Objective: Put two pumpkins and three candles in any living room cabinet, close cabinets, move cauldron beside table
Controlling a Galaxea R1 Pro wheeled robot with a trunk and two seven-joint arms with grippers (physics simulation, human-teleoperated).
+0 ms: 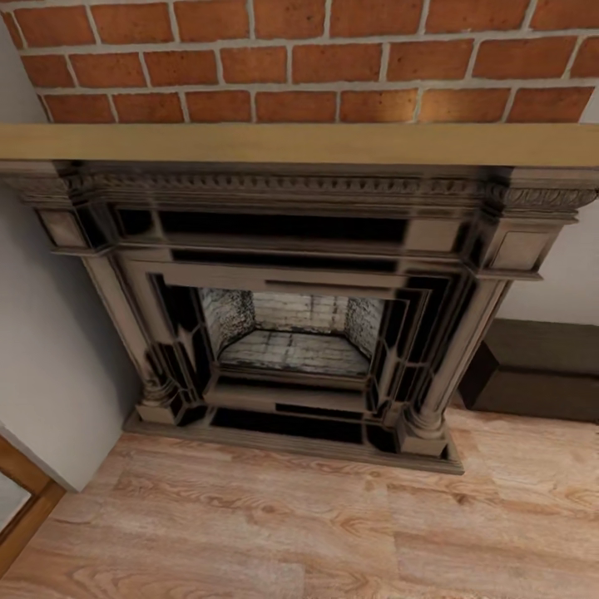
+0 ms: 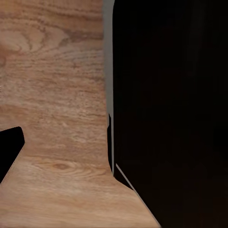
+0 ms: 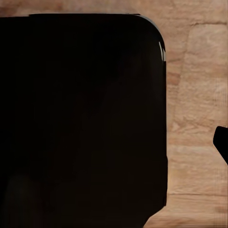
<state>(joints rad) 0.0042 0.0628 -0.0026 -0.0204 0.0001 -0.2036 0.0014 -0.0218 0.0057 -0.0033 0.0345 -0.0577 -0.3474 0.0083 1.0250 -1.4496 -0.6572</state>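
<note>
As I look down through the head camera, the brick wall (image 1: 299, 58) runs across the top of my picture, red bricks with pale mortar, flanked by pale grey wall (image 1: 50, 358) on both sides. Below the bricks lies the floor (image 1: 291, 524) of light wood planks, which takes up the lower part of the living room in front of me. Against the brick stands the fireplace (image 1: 291, 274), an ornate grey-brown stone surround with carved trim, columns at either side and a tan wooden mantel shelf (image 1: 299, 143) along its top. Its firebox (image 1: 291, 333) is open and lined with pale grey brick. To the right of the fireplace, against the wall and on the floor, I see the end of a low dark brown unit (image 1: 537, 366); I take it for the cabinet, and the part I see has no drawer pulled out. At the lower left corner a piece of wooden frame (image 1: 25, 499) juts into the picture.

In the left wrist camera I see plank floor beside a large black body (image 2: 171, 114); the right wrist camera shows a similar black mass (image 3: 80, 118) over the floor. I cannot tell whether either tool is apart or together.
</note>
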